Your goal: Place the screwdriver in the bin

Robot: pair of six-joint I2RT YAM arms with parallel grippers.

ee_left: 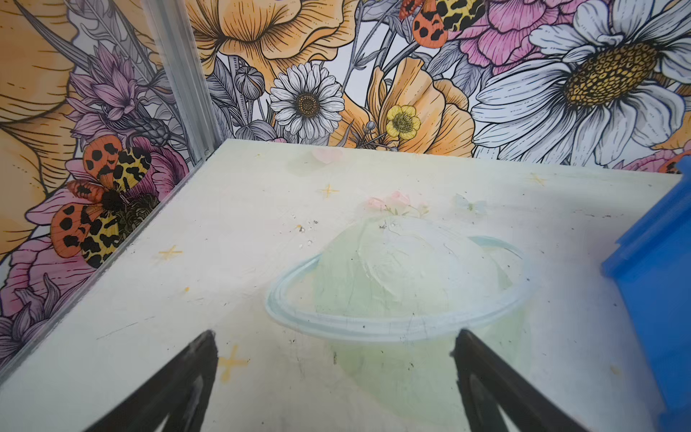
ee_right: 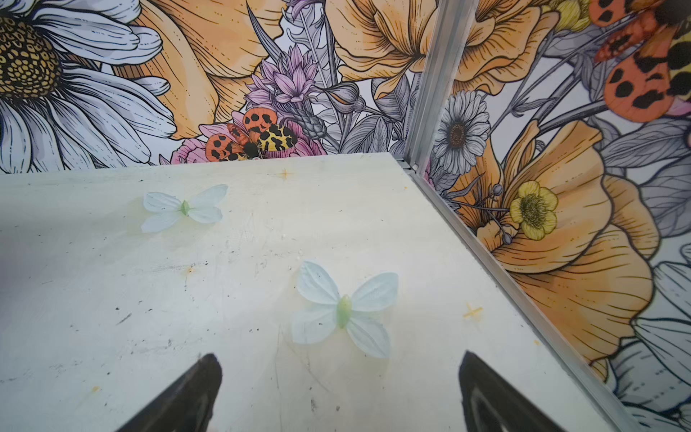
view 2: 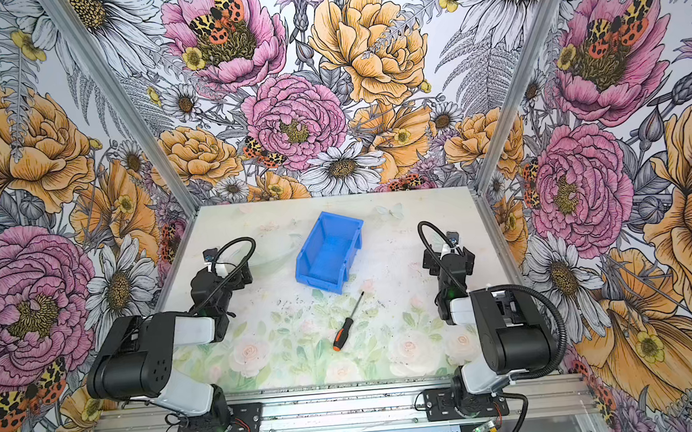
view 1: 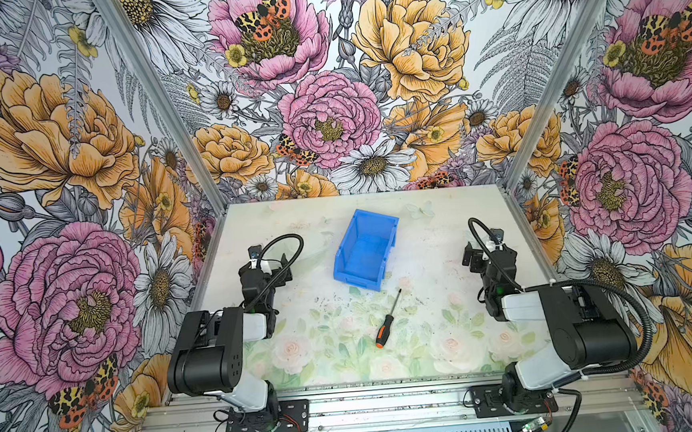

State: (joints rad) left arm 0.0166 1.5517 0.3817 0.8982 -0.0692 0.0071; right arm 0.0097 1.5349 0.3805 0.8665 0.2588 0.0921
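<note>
Nothing gripped yet: screwdriver loose on the table, just off the low front side of the bin.

Lies flat, shaft tip aimed at the bin's front edge, orange end pointing away from the bin, long axis close to parallel with the bin's own length. Sits near the bin but clear of it, between the two arms. Left gripper spread wide, nothing between the jaws, off one flank of the bin. Right gripper likewise parted and empty, off the opposite flank. Little to choose in reach, though seemingly a shade nearer the right gripper. Probably calls for a descent onto the handle, jaws turned crosswise to that axis, then a short carry over the low wall.
</note>
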